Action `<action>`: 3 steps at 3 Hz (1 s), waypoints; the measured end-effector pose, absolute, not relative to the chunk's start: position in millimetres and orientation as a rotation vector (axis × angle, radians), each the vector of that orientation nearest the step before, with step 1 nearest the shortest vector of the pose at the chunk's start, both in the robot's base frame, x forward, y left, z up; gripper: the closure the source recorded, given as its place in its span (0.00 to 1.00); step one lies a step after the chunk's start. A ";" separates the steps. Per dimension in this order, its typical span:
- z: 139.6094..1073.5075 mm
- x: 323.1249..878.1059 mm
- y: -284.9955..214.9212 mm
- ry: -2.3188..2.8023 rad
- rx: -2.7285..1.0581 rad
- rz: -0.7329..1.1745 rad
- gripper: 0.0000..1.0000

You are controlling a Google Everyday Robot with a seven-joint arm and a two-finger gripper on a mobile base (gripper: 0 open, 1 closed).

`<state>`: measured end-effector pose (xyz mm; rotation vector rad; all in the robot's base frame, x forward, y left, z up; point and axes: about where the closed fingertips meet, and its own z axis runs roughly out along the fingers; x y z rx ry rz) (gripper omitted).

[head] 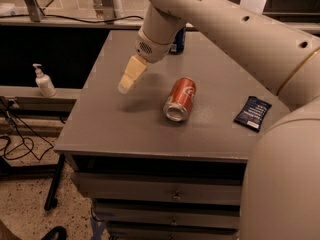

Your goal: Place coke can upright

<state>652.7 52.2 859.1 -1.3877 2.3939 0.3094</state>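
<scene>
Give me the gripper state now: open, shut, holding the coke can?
Gripper: holding nothing, above the table, apart from the coke can, which lies on its side. Open or shut: cannot be told.

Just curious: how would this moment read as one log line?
gripper: over table, left of coke can, not touching | coke can: lying on side | upright: not yet

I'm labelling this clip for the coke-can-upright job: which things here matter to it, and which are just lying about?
Belongs to the job:
coke can, lying on its side on the table
gripper, hovering left of it in the view

Just lying about:
dark blue can
dark blue packet
pump bottle, off the table
</scene>
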 end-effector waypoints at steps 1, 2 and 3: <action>862.5 642.9 14.3 2.507 -1.230 0.315 0.00; 874.3 631.5 -25.9 2.568 -1.122 0.272 0.00; 889.6 634.0 -59.2 2.603 -1.008 0.184 0.00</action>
